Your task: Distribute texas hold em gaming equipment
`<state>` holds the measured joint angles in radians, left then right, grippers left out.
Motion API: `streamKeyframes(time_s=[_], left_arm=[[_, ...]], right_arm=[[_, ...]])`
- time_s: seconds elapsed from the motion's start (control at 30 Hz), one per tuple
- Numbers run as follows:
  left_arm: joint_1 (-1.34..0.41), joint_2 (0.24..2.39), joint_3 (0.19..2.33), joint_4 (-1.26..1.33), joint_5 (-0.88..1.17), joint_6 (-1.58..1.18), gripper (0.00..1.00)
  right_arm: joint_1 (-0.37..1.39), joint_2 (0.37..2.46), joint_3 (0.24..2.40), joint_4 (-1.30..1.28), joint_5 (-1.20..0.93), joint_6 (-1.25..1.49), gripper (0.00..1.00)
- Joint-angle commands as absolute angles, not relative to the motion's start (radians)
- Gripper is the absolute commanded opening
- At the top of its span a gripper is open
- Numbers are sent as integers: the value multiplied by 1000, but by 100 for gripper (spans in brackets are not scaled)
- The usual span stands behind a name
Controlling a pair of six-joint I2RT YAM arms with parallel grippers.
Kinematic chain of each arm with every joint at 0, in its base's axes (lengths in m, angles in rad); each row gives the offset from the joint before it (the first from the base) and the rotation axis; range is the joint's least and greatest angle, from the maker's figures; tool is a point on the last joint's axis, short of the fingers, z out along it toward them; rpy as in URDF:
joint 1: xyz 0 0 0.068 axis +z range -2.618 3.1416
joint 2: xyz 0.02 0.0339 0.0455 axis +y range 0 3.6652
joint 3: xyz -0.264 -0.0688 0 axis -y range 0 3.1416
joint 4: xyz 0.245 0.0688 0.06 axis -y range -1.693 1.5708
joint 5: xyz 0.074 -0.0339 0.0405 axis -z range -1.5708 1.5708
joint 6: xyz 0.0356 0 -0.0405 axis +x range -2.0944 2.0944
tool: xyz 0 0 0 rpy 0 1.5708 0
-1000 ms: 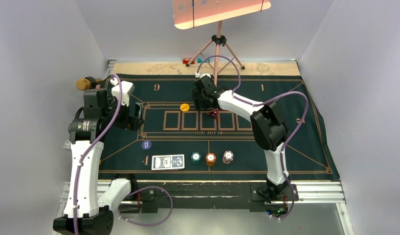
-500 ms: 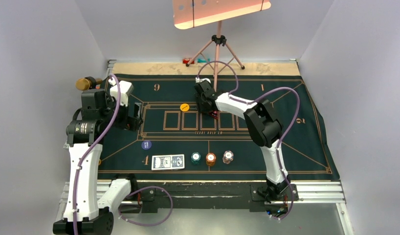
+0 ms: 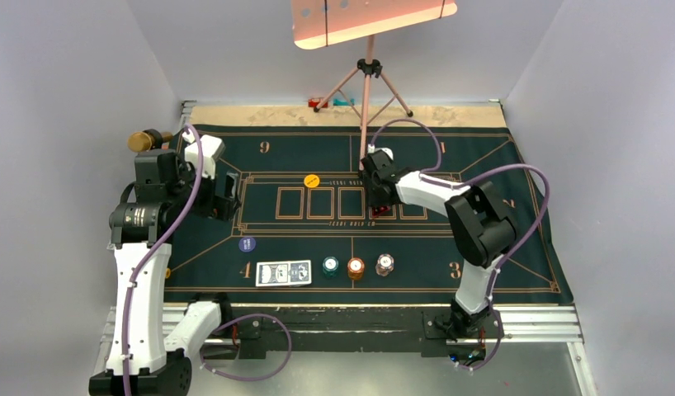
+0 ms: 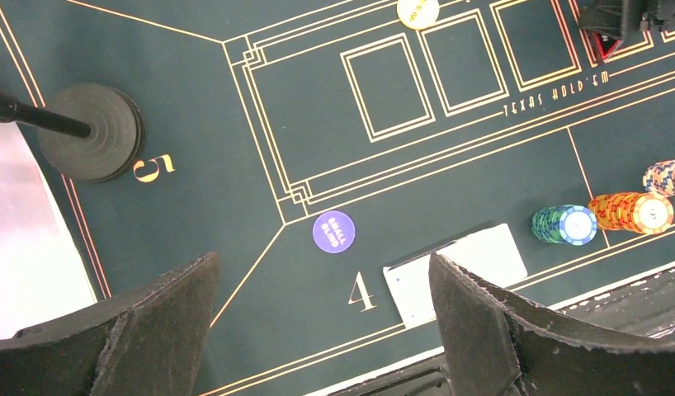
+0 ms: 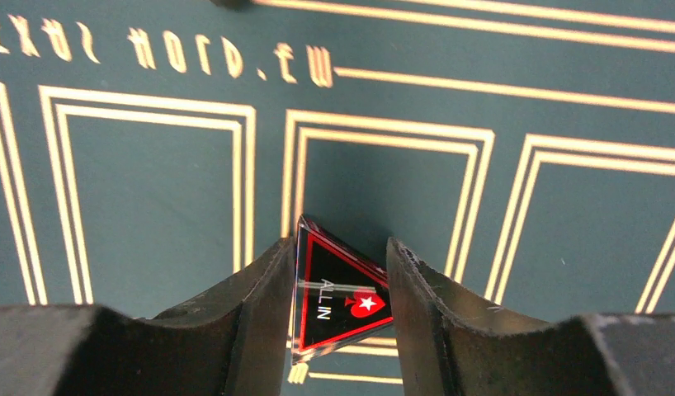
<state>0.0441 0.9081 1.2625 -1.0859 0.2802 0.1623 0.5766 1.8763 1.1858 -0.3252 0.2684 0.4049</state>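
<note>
My right gripper is shut on the red triangular "ALL IN" marker, over the row of gold boxes at the mat's middle. My left gripper is open and empty, above the mat's left side. The blue-backed cards lie near the front edge. To their right stand teal, orange-brown and white chips. The blue disc lies left of the cards. The yellow disc lies above the boxes.
The dark green felt mat covers the table. A tripod stand with a tilted panel stands at the back. A brown cylinder and a black round base sit at the mat's left edge. Small red and teal items lie at the back.
My right gripper has moved right and slightly nearer along the row of boxes, carrying the red marker. The left arm has barely moved.
</note>
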Motion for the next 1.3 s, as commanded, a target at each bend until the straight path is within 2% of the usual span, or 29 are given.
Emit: streamKeyframes(time_s=[0.0,0.47,0.77,0.93,1.07,1.27], left_arm=[[50,894,1300,-1083,289,186,100],[49,893,1304,-1091,306,206,100],[49,910,1322,-1093,323,217,100],[50,903,1322,-1096,328,212,100],[49,888,1322,-1102,317,218,100],[49,886,1329,-1115,311,227,100]], right_arm=[[568,1804,1074,-391,303,457,46],[536,1643,1030,-587,416,510,39],[489,1581,957,-603,432,545,38],[505,1531,1031,-572,429,529,49],[547,1570,1087,-560,410,519,60],[597,1651,1072,-538,395,541,64]])
